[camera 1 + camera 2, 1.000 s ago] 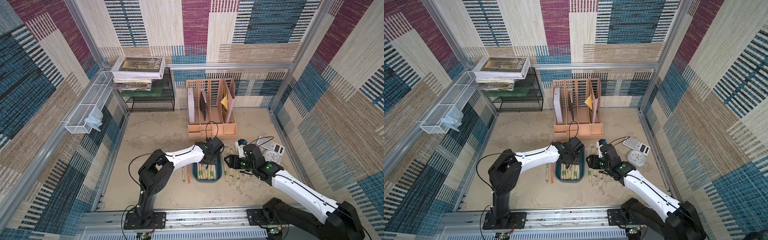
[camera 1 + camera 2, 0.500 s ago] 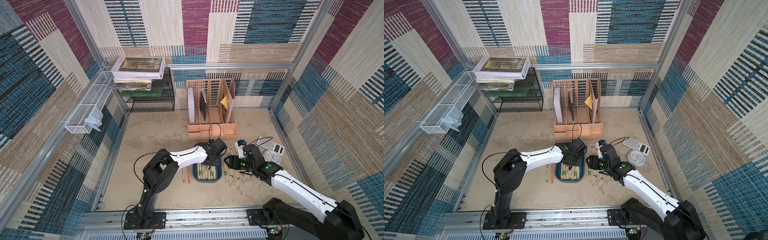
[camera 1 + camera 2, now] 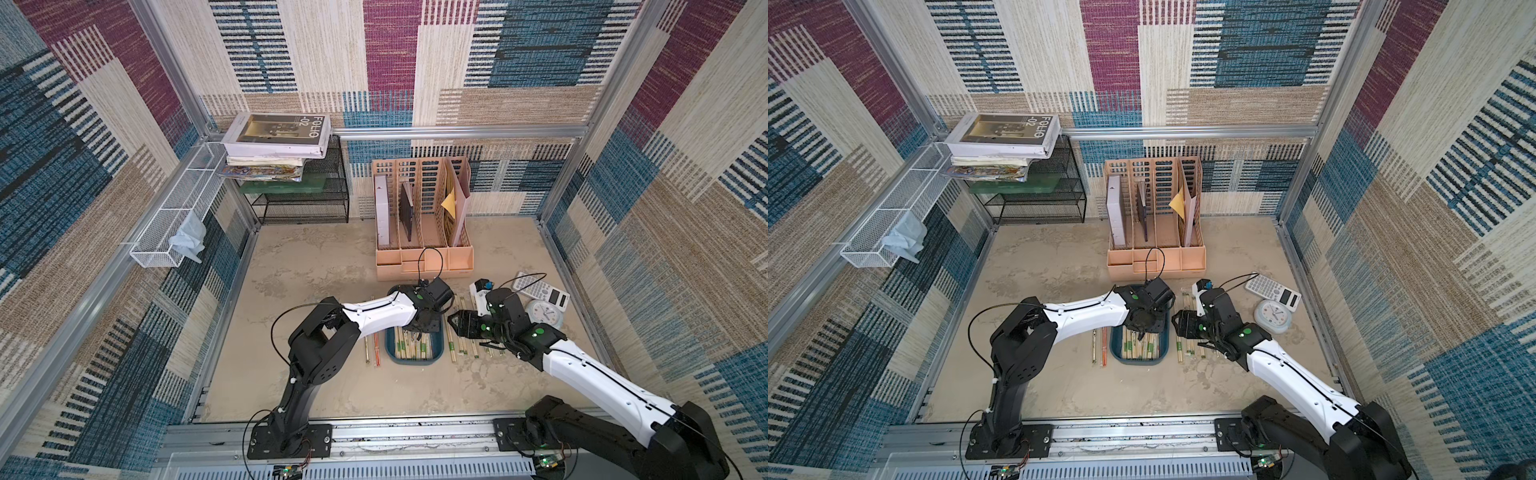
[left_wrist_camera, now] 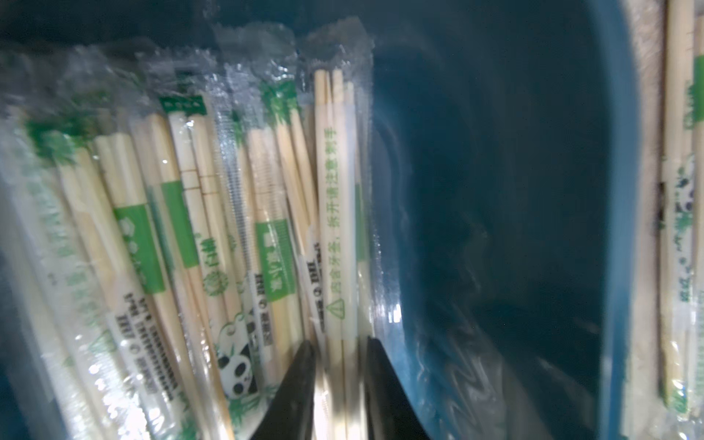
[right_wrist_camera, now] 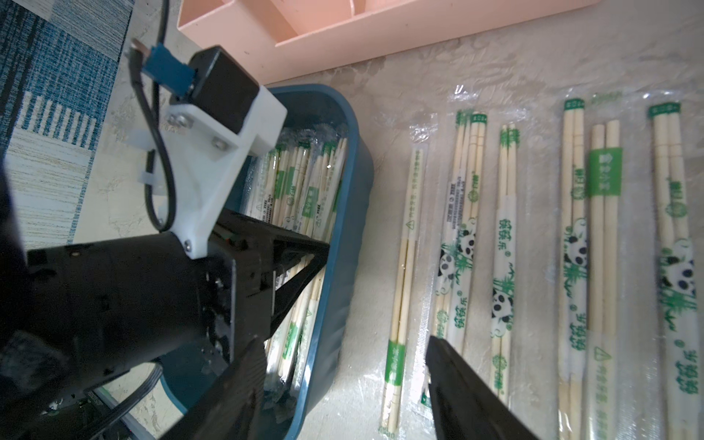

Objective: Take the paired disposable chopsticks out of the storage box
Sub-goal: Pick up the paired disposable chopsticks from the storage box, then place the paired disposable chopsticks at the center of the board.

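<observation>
While right hand [image 5: 343,341] hangs spread over loose pairs [image 5: 506,228] on tabletop [image 3: 316,266], just beside box [image 3: 413,361] on its right-edge side, left hand [image 4: 339,344] is down inside box. Its fingers are narrowed either side of one wrapped pair [image 4: 337,228]; can't tell if clamped. Box sits mid-tabletop toward front edge, chopsticks [image 3: 409,347] stacked inside.

Left arm [image 3: 374,318] stretched forward, left claw [image 4: 339,344] pointing down, pinched narrow, right claw [image 5: 343,343] spread wide
</observation>
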`<state>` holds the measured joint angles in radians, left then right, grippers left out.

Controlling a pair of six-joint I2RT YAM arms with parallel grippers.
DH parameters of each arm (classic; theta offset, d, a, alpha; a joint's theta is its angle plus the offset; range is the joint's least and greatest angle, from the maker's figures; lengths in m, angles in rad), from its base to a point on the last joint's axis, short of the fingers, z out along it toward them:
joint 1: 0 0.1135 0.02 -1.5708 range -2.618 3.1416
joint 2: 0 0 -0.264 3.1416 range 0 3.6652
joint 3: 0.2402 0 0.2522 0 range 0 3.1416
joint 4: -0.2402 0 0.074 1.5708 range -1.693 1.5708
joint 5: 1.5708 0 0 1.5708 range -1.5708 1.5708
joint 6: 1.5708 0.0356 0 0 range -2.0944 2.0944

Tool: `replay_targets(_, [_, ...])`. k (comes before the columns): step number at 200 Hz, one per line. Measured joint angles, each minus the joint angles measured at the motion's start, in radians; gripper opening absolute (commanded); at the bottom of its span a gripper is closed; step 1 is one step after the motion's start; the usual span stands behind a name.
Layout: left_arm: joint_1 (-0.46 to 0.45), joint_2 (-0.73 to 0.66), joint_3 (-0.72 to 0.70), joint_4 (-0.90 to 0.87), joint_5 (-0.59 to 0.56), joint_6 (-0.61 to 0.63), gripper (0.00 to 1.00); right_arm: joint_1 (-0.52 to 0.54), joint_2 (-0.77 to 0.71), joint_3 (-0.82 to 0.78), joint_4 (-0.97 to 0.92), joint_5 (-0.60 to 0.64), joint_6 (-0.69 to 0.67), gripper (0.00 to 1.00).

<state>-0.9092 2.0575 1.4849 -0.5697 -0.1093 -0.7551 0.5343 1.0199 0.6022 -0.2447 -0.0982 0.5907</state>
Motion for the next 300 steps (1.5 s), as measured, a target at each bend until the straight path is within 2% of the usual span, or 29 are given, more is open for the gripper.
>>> replay_targets(61, [0.0,-0.019,0.002,-0.005,0.0,0.003,0.07,0.0,0.0,0.003,0.0,-0.001,0.0,0.7])
replay_targets(116, [0.0,-0.081,0.002,-0.016,-0.019,0.008,0.01,0.0,0.005,0.006,0.0,-0.008,-0.001,0.7])
replay_targets(174, [0.002,-0.165,-0.026,-0.024,-0.049,0.015,0.0,0.012,0.009,0.024,0.0,-0.011,-0.001,0.7])
replay_targets(207, [0.017,-0.26,-0.095,-0.031,-0.076,0.022,0.0,0.059,0.039,0.06,0.0,-0.011,0.0,0.7])
replay_targets(249, [0.058,-0.399,-0.219,-0.06,-0.126,0.024,0.0,0.169,0.108,0.135,0.004,0.01,0.001,0.7])
replay_targets(300, [0.156,-0.555,-0.402,-0.079,-0.185,0.029,0.0,0.278,0.215,0.21,0.014,0.043,0.012,0.7])
